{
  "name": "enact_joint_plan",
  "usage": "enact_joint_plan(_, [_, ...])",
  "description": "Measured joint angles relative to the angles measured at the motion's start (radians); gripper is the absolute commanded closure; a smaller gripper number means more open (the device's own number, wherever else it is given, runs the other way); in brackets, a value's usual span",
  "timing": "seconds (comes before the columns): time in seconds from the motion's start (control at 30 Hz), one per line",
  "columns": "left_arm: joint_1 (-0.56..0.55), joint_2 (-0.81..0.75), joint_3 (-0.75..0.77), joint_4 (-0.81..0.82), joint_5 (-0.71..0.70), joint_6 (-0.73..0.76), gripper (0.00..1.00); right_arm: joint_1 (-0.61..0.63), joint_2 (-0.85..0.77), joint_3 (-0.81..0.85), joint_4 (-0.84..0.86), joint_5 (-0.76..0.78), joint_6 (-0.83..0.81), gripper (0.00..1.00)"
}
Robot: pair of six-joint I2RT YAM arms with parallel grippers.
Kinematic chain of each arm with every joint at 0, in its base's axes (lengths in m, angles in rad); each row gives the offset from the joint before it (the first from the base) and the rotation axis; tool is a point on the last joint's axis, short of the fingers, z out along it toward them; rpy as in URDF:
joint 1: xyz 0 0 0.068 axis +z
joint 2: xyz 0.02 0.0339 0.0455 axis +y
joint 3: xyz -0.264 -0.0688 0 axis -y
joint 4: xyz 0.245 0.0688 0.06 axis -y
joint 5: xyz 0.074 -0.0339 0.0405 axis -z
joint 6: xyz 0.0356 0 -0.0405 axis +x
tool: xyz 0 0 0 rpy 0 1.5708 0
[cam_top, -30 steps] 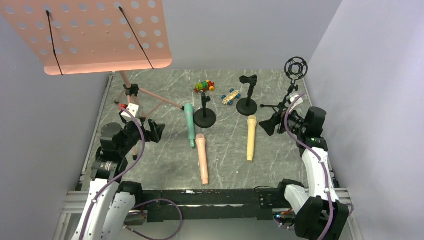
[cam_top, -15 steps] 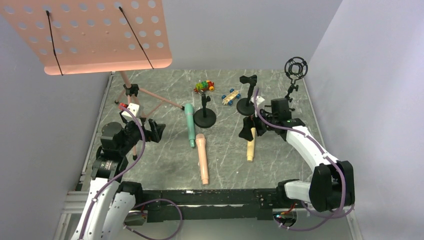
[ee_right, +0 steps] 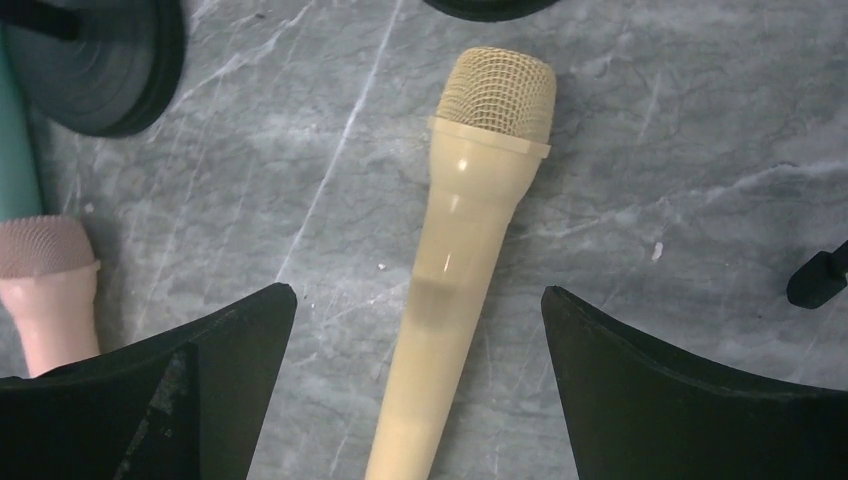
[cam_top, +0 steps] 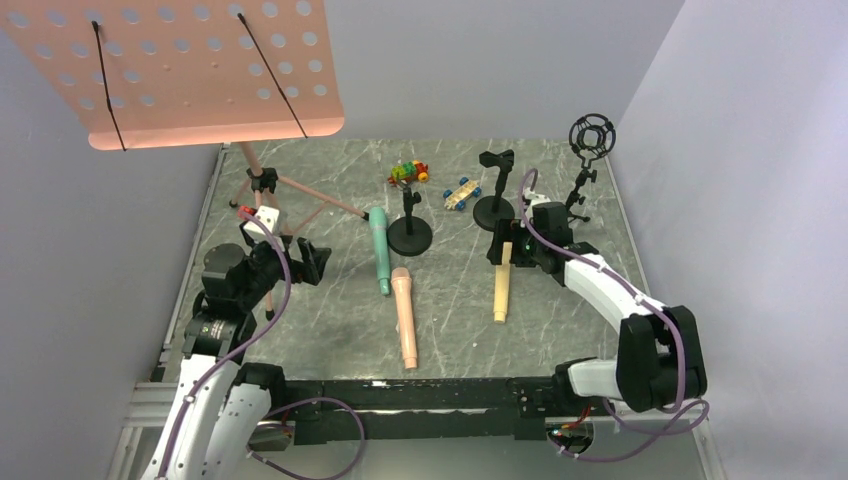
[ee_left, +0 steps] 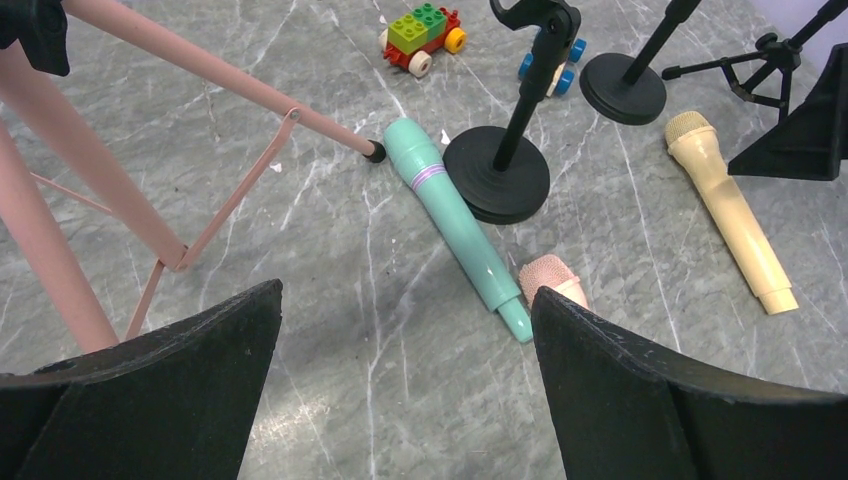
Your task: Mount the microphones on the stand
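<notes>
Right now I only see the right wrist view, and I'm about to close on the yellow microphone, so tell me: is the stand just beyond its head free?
Observer: Yes. From the top view, the stand beyond the yellow microphone has an empty clip at its top.
Operator: Where is the other arm?
Observer: The left end effector is open at the table's left side, near the legs of the pink music stand and apart from the microphones.
Operator: Any other stands?
Observer: Two: one with a round base beside the mint-green microphone, and one with a ring mount at the far right.
</notes>
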State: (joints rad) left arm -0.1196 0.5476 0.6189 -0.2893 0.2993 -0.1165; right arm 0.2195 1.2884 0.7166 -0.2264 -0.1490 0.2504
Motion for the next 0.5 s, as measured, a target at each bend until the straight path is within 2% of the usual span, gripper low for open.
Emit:
enact_joint_plan(0.13, [0.000,0.012,0.000,-0.001,0.000,0.000,0.01,0.000,0.052,0.000,0.019,0.034,0.045,0.02])
enact_joint_plan(0.23, [0.000,0.018,0.000,-0.002,0.000,0.000,0.01,0.003,0.100,0.000,0.019,0.046,0.059,0.09])
enact_joint_plan(0.5, [0.000,0.019,0.000,-0.003,0.008,0.000,0.01,0.027,0.183,0.012,0.019,0.054,0.055,0.14])
